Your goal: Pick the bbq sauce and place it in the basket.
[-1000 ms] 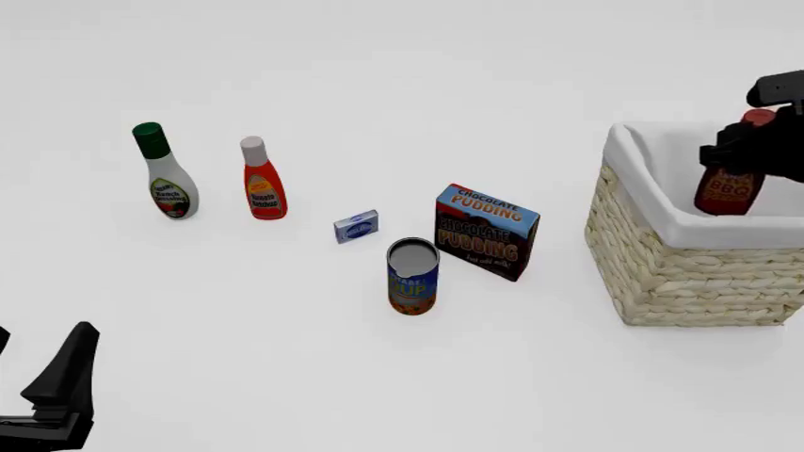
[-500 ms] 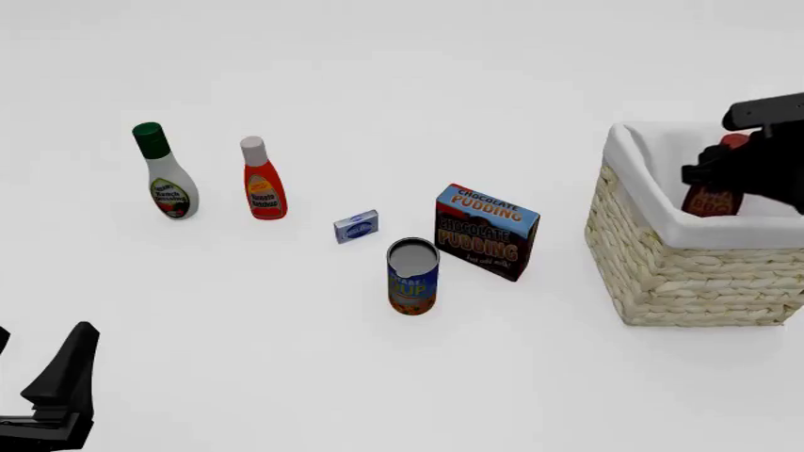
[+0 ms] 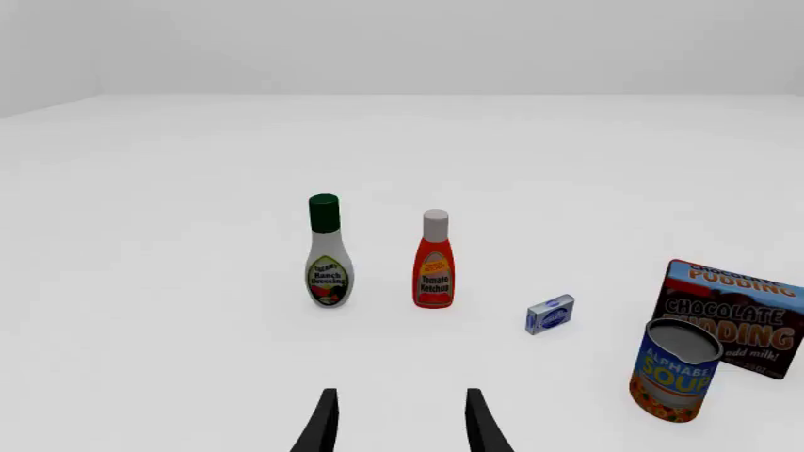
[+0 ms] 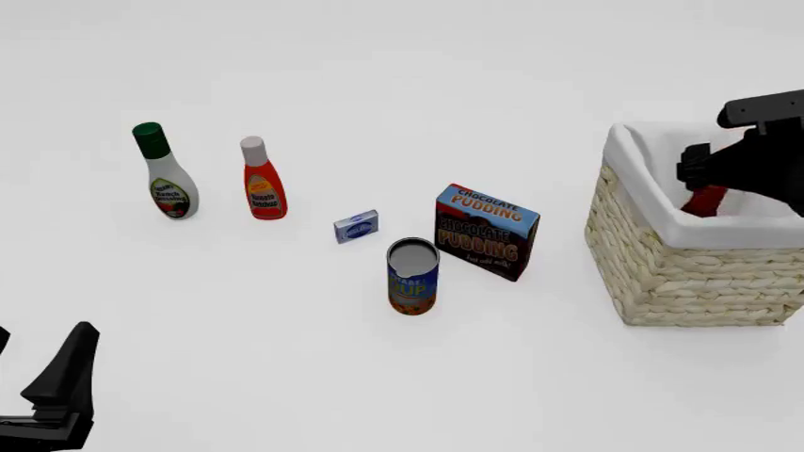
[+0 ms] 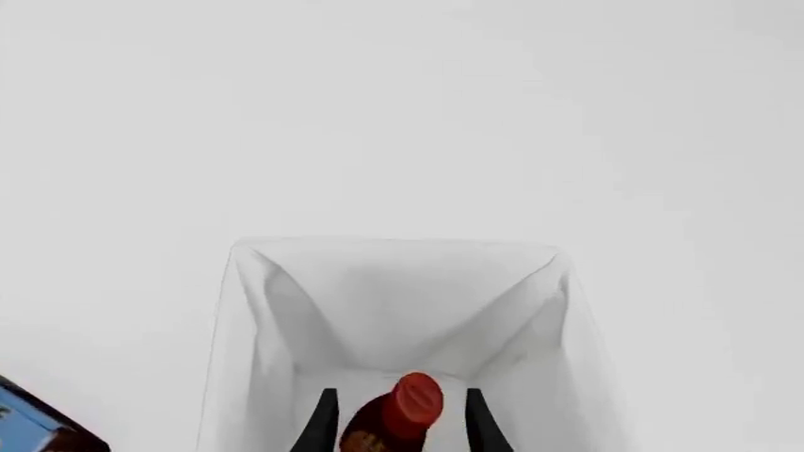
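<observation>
The bbq sauce (image 4: 706,200) is down inside the wicker basket (image 4: 679,273); only a red sliver of it shows over the white lining in the front view. In the right wrist view its red cap (image 5: 415,399) stands tilted between the fingers, with a gap on each side. My right gripper (image 4: 739,168) is open just above the basket's white-lined inside (image 5: 390,247). My left gripper (image 4: 60,388) is open and empty at the near left of the table, and it also shows in the left wrist view (image 3: 399,426).
A white ranch bottle with a green cap (image 4: 166,176) and an orange-red ketchup bottle (image 4: 263,182) stand at the far left. A small blue box (image 4: 356,227), a soup can (image 4: 412,276) and a chocolate pudding box (image 4: 487,232) stand mid-table, left of the basket.
The bbq sauce has dropped from the right gripper's height to deep inside the basket. The right gripper has shifted slightly left and let it go. The left arm has not moved.
</observation>
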You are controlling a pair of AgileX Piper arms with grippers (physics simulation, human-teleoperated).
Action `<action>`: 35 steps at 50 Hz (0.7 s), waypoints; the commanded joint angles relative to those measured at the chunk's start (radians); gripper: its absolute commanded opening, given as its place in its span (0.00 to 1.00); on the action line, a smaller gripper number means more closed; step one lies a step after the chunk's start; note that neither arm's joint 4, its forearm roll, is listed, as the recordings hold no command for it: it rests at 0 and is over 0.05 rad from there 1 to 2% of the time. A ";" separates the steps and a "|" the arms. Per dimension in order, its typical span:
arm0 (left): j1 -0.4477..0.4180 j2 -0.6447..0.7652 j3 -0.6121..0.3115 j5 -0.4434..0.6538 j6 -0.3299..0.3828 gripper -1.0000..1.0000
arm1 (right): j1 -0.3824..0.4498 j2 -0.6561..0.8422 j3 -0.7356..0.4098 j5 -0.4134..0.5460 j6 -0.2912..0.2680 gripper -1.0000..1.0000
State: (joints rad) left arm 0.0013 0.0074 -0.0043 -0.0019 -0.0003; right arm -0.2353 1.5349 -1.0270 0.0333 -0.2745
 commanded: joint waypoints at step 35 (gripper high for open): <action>0.000 0.000 0.000 0.000 0.000 1.00 | 0.073 -0.202 -0.142 0.176 -0.019 1.00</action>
State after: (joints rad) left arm 0.0013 0.0074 -0.0043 -0.0019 -0.0003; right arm -0.1826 1.3831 -1.1348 0.1650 -0.2866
